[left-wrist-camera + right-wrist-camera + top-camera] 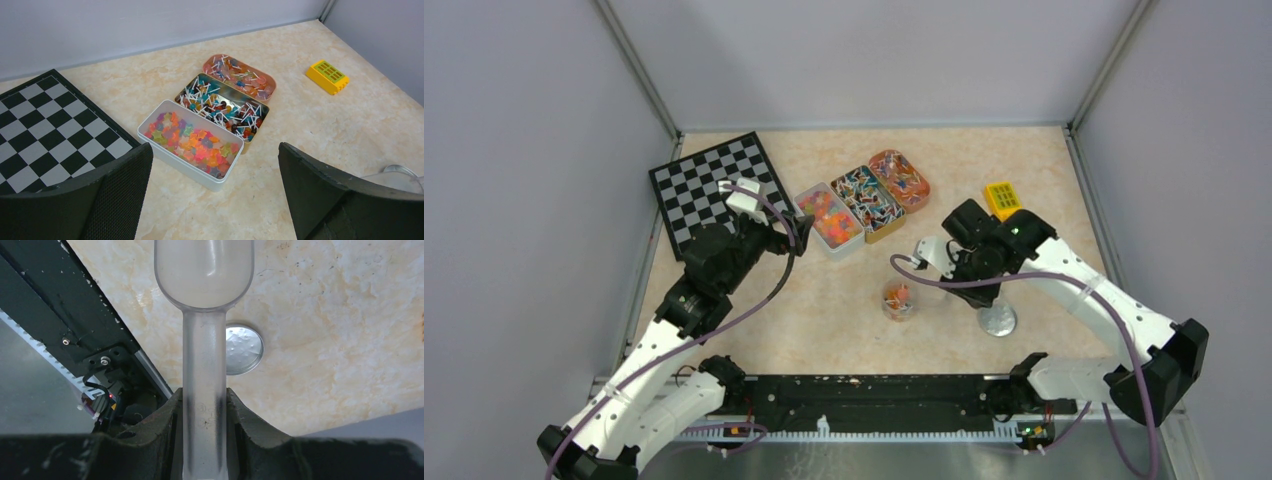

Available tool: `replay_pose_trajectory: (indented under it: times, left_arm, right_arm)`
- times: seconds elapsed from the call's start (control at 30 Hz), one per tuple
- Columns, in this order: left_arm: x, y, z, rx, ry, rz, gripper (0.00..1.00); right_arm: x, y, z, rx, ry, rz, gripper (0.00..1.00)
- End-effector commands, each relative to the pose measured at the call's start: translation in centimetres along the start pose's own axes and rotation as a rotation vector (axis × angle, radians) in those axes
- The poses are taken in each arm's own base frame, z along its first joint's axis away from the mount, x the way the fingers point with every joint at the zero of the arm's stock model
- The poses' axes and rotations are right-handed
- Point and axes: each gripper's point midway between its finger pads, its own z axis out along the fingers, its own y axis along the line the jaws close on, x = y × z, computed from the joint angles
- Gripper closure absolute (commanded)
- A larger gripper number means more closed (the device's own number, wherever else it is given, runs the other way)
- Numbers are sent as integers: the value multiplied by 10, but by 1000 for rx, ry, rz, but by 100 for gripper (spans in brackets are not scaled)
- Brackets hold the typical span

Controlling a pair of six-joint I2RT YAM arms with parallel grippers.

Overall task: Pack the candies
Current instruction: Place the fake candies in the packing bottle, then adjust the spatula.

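The candies (829,218) fill three open tins side by side. The white tin (165,150) holds star-shaped ones, while the gold tin (222,102) and the orange tin (240,77) hold ones on sticks. My left gripper (799,232) hovers open just before the white tin's near corner, nothing between its fingers (120,190). My right gripper (204,400) is shut on the handle of a clear plastic scoop (204,270), whose bowl looks empty. A small clear jar (899,298) with a few candies stands just left of the right gripper (954,262).
A checkered board (714,190) lies at the back left, partly under the left arm. A yellow block (1003,197) sits at the back right. A round silver lid (998,320) lies flat under the right arm. The black base rail (874,395) runs along the near edge.
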Motion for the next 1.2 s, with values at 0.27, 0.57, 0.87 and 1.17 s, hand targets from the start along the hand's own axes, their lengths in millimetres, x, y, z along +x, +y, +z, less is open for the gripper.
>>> replay_pose_trajectory:
  times: [0.27,0.57,0.87,1.17]
  left_arm:
    - [-17,-4,-1,15,-55,-11,1]
    - [-17,-5,-1,18,-55,-14,1]
    - [-13,-22,1,117,-43,-14,1]
    - [10,-48,18,266,53,-20,8]
  right_arm:
    - [-7,-4,-14,42,-23,7,100]
    - [-46,-17,-41,96,-188,89,100]
    - [-104,-6,-62,-22,-408,139,100]
    - [-139,9,-98,-89,-657,80,100]
